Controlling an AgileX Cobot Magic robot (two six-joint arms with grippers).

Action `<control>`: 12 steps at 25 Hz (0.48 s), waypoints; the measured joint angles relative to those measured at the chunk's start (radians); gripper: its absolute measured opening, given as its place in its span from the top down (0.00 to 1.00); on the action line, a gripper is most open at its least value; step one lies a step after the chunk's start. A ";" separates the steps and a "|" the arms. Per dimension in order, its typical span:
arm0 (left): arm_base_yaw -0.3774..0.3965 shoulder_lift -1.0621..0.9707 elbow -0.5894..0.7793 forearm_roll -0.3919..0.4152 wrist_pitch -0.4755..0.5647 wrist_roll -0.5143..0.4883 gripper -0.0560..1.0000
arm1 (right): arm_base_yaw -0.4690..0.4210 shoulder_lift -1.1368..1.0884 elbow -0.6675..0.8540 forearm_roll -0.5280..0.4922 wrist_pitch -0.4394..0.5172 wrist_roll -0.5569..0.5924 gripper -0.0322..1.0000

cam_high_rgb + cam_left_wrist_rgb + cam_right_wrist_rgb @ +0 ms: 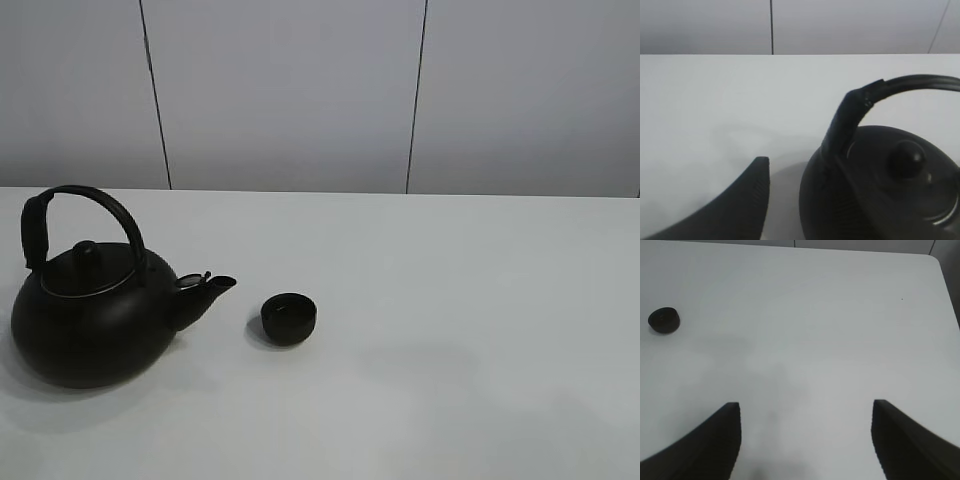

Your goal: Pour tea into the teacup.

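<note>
Teacup point(288, 318) contents unreadable; kettle point(90, 310) partly cropped in left wrist view.

Right gripper point(805, 440) jaws apart (nothing between), teacup point(663, 320) far off, white table point(830, 330)

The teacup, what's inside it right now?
The teacup stands upright beside the kettle spout. Its inside looks dark with a faint sheen; whether that is tea cannot be told. No stream is pouring.

Matt black teacup point(288, 318), matt black kettle point(90, 315) with a faintly grainy, cast-looking skin; table point(450, 330) smooth, white, dull; left gripper's finger point(735, 210) finely ribbed, dark
</note>
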 joint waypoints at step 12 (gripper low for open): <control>0.081 -0.230 -0.252 0.072 0.621 -0.218 0.62 | 0.000 0.000 0.000 0.000 0.000 0.000 0.48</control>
